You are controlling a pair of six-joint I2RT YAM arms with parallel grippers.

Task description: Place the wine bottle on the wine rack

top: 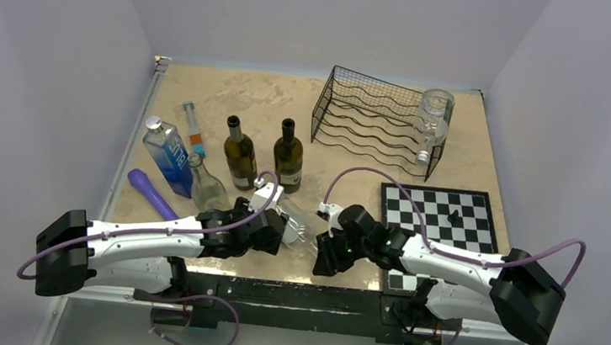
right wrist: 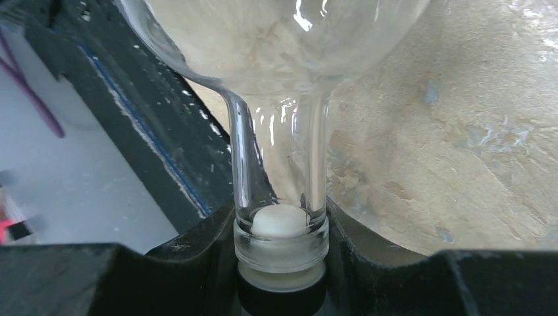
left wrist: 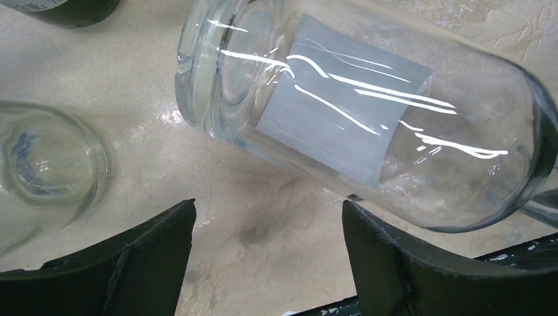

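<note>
A clear glass wine bottle [top: 300, 222] lies on its side near the table's front edge, between my two arms. My right gripper [top: 323, 243] is shut on its neck [right wrist: 279, 164], the fingers [right wrist: 197, 250] clamped at the lip by the white stopper. My left gripper [left wrist: 268, 207] stands open just short of the bottle's body [left wrist: 368, 118], nothing between its fingers [left wrist: 151, 243]. The black wire wine rack [top: 367, 115] stands at the back right, with another clear bottle [top: 432, 121] resting at its right end.
Two dark green bottles [top: 240, 154] [top: 289, 154] stand mid-table. A blue bottle [top: 167, 155], a small clear bottle [top: 206, 187], a purple object [top: 152, 194] and a marker [top: 194, 128] lie at the left. A chessboard [top: 440, 219] lies at the right front.
</note>
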